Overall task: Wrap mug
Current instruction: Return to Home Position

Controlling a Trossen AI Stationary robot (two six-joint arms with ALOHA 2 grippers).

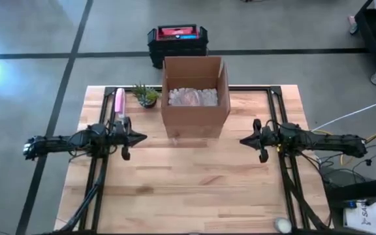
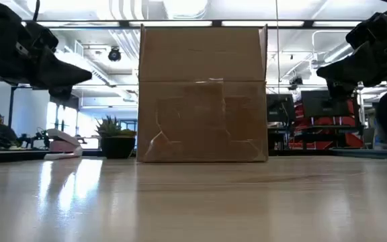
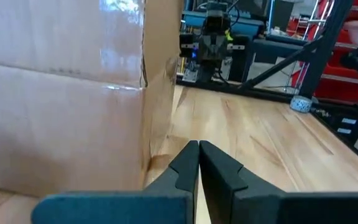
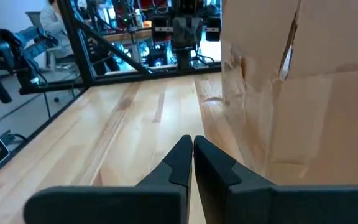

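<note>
Nearest me, the front half of the table (image 1: 194, 189) carries nothing the task needs.

1. Left tool (image 1: 142, 138): held above the table, level with the front wall of the cardboard box (image 1: 194, 119), well apart from it on the left. Its wrist view shows the 2 fingers (image 3: 188, 163) pressed together with nothing between them.
2. Right tool (image 1: 243, 140): mirrored on the right side, likewise apart from the box. Its fingers (image 4: 180, 157) are also closed on nothing.
3. Box: upright at the middle of the table towards the rear, flaps open.
4. Wrapped mug (image 1: 192, 97): a pale bubble-wrap bundle lies inside the box. I cannot see the mug through the wrap, so I take it to be inside.
5. Beyond the left tool: a pink object (image 1: 119, 101) and a small potted plant (image 1: 146, 95), both beside the box.

Step in hand, by my reading: packing is complete and both arms are going to rest. The next move calls for no grasp. I would draw each arm away from the box walls, tools kept closed.
</note>
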